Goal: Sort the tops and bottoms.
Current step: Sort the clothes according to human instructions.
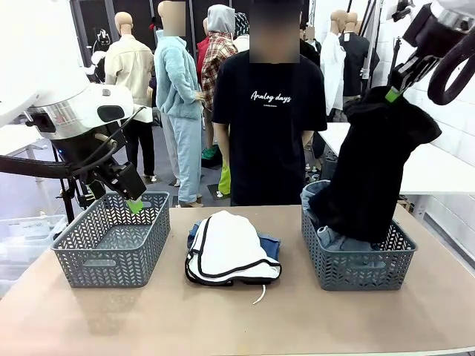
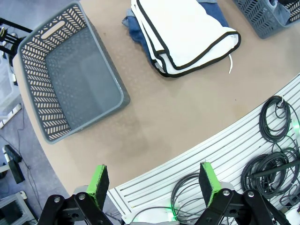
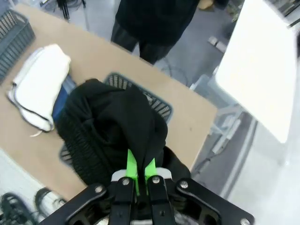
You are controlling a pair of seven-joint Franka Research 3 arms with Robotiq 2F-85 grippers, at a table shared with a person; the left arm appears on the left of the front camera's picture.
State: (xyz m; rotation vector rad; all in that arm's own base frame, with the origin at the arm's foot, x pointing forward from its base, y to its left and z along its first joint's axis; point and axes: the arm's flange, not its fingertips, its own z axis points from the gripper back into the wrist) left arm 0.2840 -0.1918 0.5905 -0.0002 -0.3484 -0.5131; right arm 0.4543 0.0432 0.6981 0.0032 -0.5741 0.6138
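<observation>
Cloth of the black top hangs straight from our pinching right hand over the right basket; empty basket sits lower left, by our spread left hand.

1. Your left arm comes in from 9 o'clock in the front view, with the wrist bent so the fingers aim down toward 5 o'clock.
2. Your left gripper hangs low with its jaws spread wide. In its wrist view the two green pads stand far apart with nothing between them.
3. Your right arm sits high at 1 o'clock in the front view, with the wrist tipped so the fingers aim toward 7 o'clock.
4. Your right gripper is raised, its jaws pinched tight on the black top, which hangs from the fingertips.
</observation>
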